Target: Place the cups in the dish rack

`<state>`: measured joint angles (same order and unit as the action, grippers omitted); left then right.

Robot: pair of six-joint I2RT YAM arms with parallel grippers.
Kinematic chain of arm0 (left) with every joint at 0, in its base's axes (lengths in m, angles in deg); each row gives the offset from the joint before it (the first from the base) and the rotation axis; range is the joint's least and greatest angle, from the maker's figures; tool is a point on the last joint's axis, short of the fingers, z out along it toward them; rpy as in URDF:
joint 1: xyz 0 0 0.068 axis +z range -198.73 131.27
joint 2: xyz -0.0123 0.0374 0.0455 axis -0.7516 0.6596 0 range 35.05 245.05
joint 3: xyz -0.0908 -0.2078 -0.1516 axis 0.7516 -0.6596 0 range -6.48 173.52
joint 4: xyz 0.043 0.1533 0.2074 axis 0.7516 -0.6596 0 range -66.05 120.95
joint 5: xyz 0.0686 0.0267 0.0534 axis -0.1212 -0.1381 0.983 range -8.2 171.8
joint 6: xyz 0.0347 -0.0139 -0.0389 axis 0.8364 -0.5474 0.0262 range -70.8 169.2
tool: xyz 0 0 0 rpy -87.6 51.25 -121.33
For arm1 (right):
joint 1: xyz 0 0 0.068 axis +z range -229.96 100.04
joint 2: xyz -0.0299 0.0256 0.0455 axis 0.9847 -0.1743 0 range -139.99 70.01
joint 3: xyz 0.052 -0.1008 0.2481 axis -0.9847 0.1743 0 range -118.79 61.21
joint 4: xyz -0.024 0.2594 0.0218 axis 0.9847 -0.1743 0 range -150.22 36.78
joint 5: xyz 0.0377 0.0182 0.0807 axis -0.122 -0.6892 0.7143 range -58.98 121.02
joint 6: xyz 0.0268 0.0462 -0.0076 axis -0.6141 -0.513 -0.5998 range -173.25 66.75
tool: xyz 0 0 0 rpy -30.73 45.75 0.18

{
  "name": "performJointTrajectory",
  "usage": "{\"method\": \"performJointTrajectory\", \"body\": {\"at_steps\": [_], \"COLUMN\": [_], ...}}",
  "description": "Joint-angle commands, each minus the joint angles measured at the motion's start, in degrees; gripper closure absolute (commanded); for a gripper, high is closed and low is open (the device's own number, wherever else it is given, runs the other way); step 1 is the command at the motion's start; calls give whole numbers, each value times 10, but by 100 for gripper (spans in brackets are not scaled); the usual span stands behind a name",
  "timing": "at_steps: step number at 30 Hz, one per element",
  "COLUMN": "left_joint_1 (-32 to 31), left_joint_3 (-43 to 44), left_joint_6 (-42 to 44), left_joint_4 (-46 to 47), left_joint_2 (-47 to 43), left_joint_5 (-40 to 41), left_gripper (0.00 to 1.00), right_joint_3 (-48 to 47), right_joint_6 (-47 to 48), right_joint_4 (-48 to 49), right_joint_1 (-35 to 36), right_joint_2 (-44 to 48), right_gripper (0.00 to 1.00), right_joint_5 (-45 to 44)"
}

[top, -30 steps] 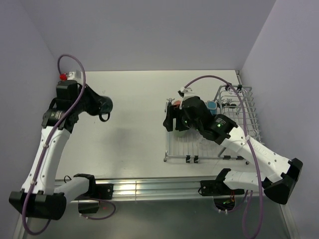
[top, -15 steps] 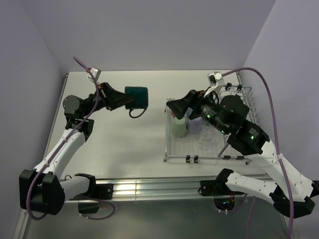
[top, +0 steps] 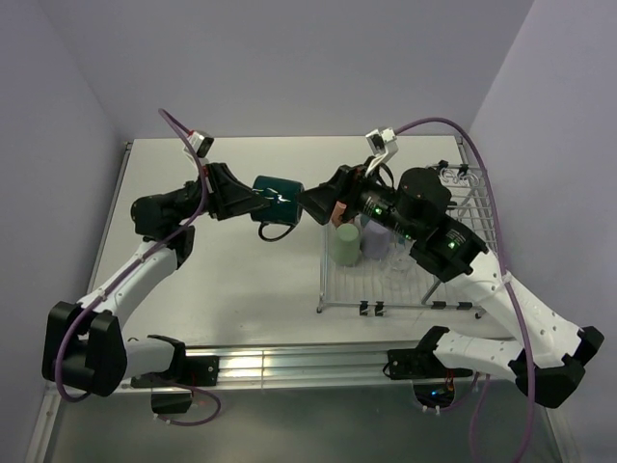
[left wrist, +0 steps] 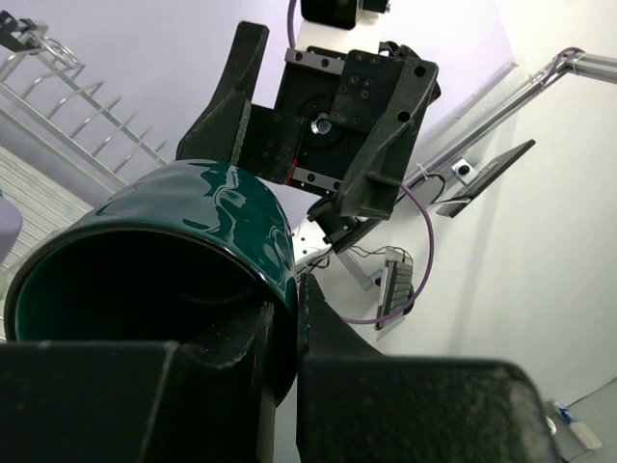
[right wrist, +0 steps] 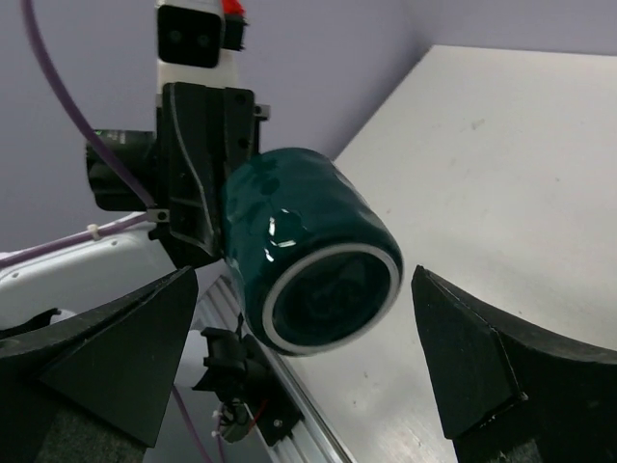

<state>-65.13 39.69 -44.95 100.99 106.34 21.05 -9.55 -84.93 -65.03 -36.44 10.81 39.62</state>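
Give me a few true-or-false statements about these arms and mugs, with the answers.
1. The left gripper holds a dark green mug. True.
2. The right gripper is shut. False: its jaws stand wide open, facing the dark green mug.
3. The rack is empty. False: a pale green mug stands in it.
4. The dark green mug is up off the table. True.

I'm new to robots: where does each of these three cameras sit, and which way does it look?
Top external: above and behind the arms, looking down at table, dish rack and both arms.
Left wrist: on the left arm, looking past the left gripper, shut on the dark green mug, toward the right gripper.
Right wrist: looks between its open fingers at that mug.
All share the mug.
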Motion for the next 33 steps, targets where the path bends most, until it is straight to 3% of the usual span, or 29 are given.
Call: {"method": "performJointTrajectory", "body": {"at_steps": [1,9,17,23,33], "left_joint_1": [-10,-13,-13,-13,-13], "left_joint_3": [21,28,37,37,40], "left_joint_6": [-13,-40,-38,-43,-74], "left_joint_4": [244,280,269,273,321], "left_joint_2": [-4,7,-4,-4,4], "left_joint_5": [13,19,16,19,30], "left_gripper": [100,100,100,100,100], "right_joint_3": [8,22,48,52,94], "right_joint_6": [-1,0,29,38,16], "right_joint_4": [80,102,90,86,182], "right_joint_1": [-4,-3,-4,-5,-5], "right_joint_2": [-6,-34,-20,-25,-38], "right_gripper": [0,0,0,0,0], "right_joint_5": [50,77,16,19,122]}}
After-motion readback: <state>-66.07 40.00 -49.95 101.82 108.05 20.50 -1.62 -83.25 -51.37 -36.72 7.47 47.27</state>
